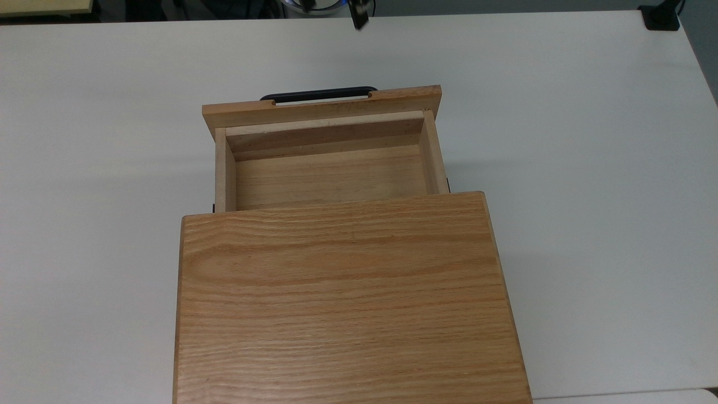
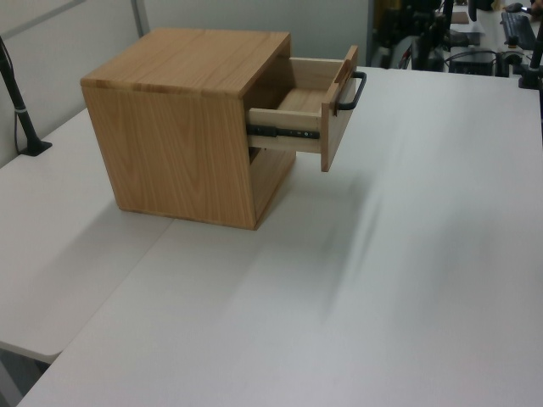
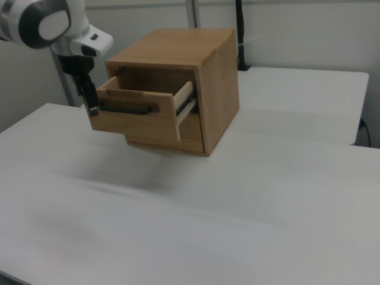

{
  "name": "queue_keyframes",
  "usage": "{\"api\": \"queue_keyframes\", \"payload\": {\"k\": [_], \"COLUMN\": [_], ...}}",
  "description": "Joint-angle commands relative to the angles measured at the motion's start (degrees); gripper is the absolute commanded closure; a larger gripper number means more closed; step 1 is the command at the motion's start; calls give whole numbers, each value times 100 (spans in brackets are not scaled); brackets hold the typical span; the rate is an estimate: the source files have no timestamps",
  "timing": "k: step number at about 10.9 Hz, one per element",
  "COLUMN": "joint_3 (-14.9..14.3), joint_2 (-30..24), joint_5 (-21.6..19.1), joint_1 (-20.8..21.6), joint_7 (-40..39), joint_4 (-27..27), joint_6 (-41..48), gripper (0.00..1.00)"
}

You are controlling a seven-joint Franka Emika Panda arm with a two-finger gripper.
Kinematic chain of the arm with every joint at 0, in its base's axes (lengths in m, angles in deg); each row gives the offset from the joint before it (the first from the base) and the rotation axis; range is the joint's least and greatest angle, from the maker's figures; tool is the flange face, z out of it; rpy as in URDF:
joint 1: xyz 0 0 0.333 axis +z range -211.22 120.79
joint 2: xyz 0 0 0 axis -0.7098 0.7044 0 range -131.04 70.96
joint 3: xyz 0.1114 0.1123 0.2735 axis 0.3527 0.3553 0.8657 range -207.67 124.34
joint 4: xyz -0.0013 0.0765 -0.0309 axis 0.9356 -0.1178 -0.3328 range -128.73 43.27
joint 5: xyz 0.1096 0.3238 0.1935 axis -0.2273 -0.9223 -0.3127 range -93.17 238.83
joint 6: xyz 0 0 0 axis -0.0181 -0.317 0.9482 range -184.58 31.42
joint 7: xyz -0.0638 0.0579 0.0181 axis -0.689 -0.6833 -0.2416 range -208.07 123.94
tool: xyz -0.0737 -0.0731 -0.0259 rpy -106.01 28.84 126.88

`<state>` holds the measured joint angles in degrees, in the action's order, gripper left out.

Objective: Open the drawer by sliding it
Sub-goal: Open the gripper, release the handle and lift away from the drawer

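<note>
Top view, drawer: a light oak tray drawn partway out of the cabinet, sticking out toward the top view's upper edge. Its open inside is bare wood with paler walls.
Top view, front panel: wider than the tray, its long axis running across the picture, left to right.
Top view, handle: a long black bar on the far face of the front panel, parallel to it.
Top view, gripper: a dark fingertip at the upper edge, well apart from the handle; I cannot tell how its fingers stand.
Top view, table: white, with the cabinet resting on it.

Left view, drawer: points to the left view's right, away from the cabinet's open front, held above the table.
Left view, slide rail: black metal, along the drawer's side wall.
Left view, handle: stands off the front panel, nothing touching it.

Right view, drawer: points to the right view's left, front panel facing the camera at an angle.
Right view, handle: lies level across the panel.
Right view, gripper: dark fingers hang down from a white arm at the panel's left end, beside the handle's tip; contact and finger spacing cannot be told.

Writing: no label or brand can be read in any view.
</note>
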<state>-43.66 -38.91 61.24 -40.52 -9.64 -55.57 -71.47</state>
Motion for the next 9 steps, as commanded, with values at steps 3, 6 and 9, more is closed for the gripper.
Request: {"api": "queue_keyframes", "payload": {"k": [3,6,9], "joint_3": [-99,-108,-319], "joint_2": [96,166,166], "joint_5": [1200,1475,1414], "joint_1": [-92,-92,-30], "joint_7": [-2492,-2819,-3005], "joint_4": [844,871,880], "joint_6": [1433,1461,1488], "gripper": [0,0,0]}}
